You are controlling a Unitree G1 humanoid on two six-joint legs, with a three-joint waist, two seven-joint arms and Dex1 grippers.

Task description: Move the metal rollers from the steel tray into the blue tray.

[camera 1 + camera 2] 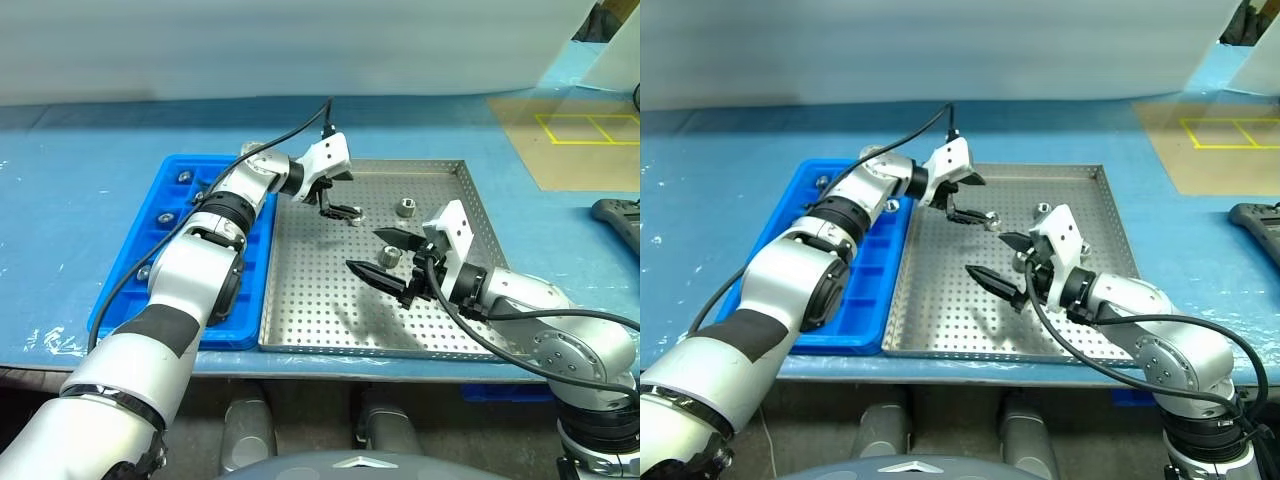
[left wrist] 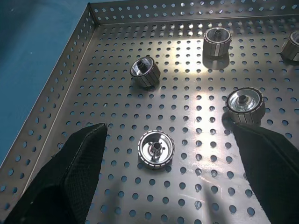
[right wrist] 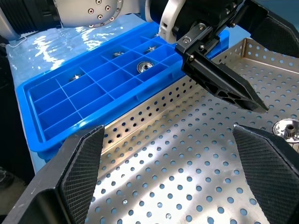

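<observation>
The steel tray (image 1: pixel 300 300) lies on the bench with the blue tray (image 1: pixel 165 185) touching its left edge; the left gripper (image 1: pixel 340 211) hangs over the far left part of the steel tray, its fingers (image 2: pixel 70 172) spread apart and empty, and one of the metal rollers (image 2: pixel 156 149) lies on the perforated floor between them; more rollers lie nearer the right edge. The right gripper (image 1: pixel 385 258) hovers over the middle of the steel tray, fingers wide apart, holding nothing; several rollers sit in compartments of the blue tray.
</observation>
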